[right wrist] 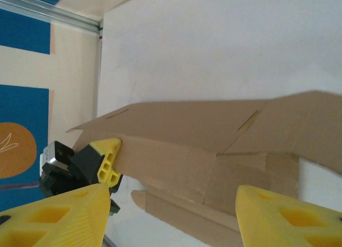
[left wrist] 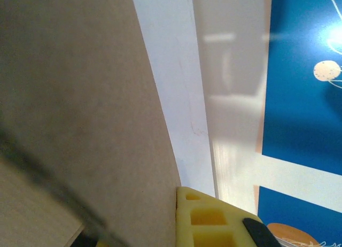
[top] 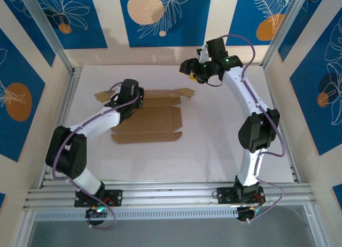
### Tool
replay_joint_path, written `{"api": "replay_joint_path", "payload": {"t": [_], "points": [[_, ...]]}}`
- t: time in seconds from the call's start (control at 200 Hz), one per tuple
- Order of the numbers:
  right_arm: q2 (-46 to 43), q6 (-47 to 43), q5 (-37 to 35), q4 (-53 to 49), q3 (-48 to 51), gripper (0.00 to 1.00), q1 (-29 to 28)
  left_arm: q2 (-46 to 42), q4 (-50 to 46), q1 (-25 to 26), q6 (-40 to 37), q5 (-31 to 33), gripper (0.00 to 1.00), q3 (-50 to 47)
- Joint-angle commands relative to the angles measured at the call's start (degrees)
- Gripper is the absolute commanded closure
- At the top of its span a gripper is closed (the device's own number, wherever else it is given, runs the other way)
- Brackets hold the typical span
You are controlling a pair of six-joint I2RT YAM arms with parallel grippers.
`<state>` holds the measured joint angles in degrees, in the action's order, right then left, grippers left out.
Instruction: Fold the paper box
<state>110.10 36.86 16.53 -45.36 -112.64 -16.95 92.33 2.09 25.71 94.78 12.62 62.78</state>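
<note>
Paper box (top: 155,121) brown sheet, rear flap raised; left end effector (top: 127,103) pinches it, right end effector (top: 188,71) spread, empty.

Brown paper box (top: 155,121), partly folded

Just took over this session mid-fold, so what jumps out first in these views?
The mostly flat brown paper box lies unfolded left of centre on the white table. The left gripper is at its far left end, jaws shut on a raised flap. The right gripper hovers near the sheet's far right corner, jaws open and empty.
</note>
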Motion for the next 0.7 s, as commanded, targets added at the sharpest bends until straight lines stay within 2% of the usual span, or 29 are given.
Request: {"api": "replay_joint_path", "payload": {"t": [0.0, 0.175, 0.34, 0.455, 0.575, 0.695], "points": [[1.92, 3.12, 1.28, -3.79, 0.93, 0.36, -0.85, 1.9, -2.87, -0.32, 1.02, 1.53, 1.0, 0.28], [4.48, 5.79, 3.25, -3.44, 0.36, 0.38, -1.86, 2.97, -3.05, -0.76, 0.29, 1.51, 1.0, 1.56], [5.86, 4.54, 1.13, -3.8, -1.67, 0.38, -0.61, 3.72, -2.79, -1.87, -1.8, 2.03, 1.0, 2.08], [7.89, 4.81, -1.14, -5.47, -4.2, 0.38, 1.29, 4.98, -6.36, -2.76, -1.81, 1.7, 1.0, 4.16], [8.85, 7.48, 3.92, -3.23, -3.44, 0.38, 2.35, 6.55, -5.62, -2.94, -3.22, 2.51, 1.0, 5.81], [11.02, 6.8, 3.81, -5.43, -7.65, 0.37, 1.99, 8.85, -5.83, -3.3, -3.63, 3.1, 1.0, 8.16]]}}
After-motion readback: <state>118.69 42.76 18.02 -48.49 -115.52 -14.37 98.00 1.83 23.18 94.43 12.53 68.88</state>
